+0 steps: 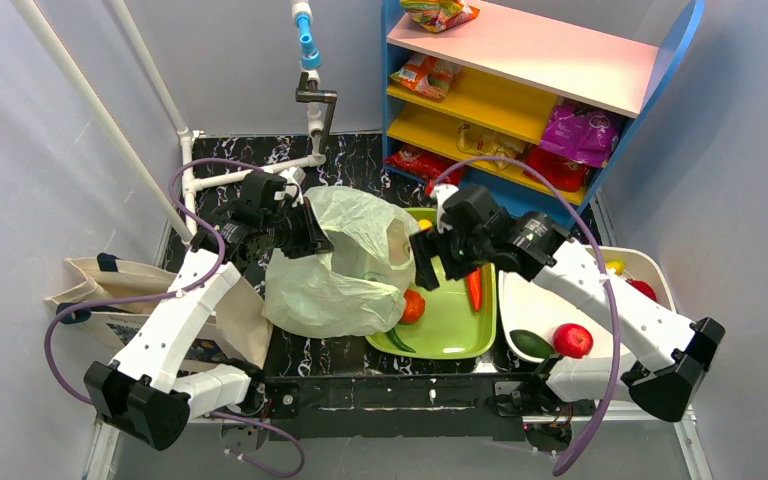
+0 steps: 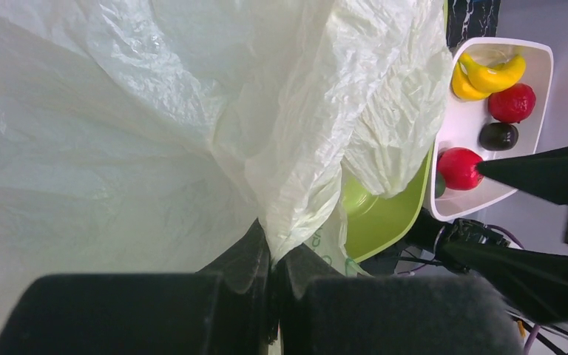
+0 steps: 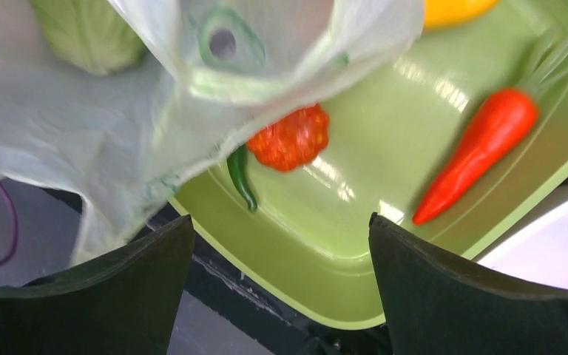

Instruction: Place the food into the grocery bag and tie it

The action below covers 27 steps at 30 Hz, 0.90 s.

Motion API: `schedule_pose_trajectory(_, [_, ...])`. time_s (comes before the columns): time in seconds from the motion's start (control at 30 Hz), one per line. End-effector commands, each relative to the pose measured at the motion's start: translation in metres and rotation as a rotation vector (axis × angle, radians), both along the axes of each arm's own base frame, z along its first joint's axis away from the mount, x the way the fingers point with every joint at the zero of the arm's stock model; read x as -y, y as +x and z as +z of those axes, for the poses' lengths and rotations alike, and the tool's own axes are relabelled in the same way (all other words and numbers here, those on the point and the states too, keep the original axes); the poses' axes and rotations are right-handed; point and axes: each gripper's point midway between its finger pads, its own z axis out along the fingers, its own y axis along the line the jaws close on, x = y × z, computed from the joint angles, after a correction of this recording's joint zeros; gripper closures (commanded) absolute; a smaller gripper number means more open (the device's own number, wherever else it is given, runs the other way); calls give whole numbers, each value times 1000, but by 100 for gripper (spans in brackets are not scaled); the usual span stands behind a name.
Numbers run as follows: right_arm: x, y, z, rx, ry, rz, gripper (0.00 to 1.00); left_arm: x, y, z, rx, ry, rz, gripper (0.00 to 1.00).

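Pinches a fold of the grocery bag tight in the left gripper, centre of the top view, seemingly to keep its mouth lifted. Holds the right gripper wide apart and empty above the green tray, probably lining up on the tomato at the bag's edge.

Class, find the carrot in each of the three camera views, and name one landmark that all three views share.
Top view: the carrot lies on the green tray, just right of centre.
Left wrist view: not in it; the bag hides most of the green tray.
Right wrist view: the carrot slants across the upper right.
Shared landmark: the green tray.
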Motion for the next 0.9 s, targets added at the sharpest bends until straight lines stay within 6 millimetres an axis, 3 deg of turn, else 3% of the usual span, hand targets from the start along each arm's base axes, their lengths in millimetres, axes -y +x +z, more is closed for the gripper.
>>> schedule_pose_trajectory(0.0, [5,-23,-24,-61,60,10,6,-3,-7,18,42,-2,-16,100])
schedule_pose_trajectory(0.2, [7,-33,-57,-130,47,2,5,-2,-4,19,29,-10,2,100])
schedule_pose_trajectory(0.37, [-13,-33,-82,-155,139,13,5,-2,1,21,26,-6,25,100])
schedule_pose_trajectory(0.6, [-34,-12,-98,-83,236,-20,5,3,-1,17,-21,-35,30,100])
schedule_pose_trajectory(0.87, [-41,1,-128,-94,134,6,4,-3,-6,12,-23,-24,52,100])
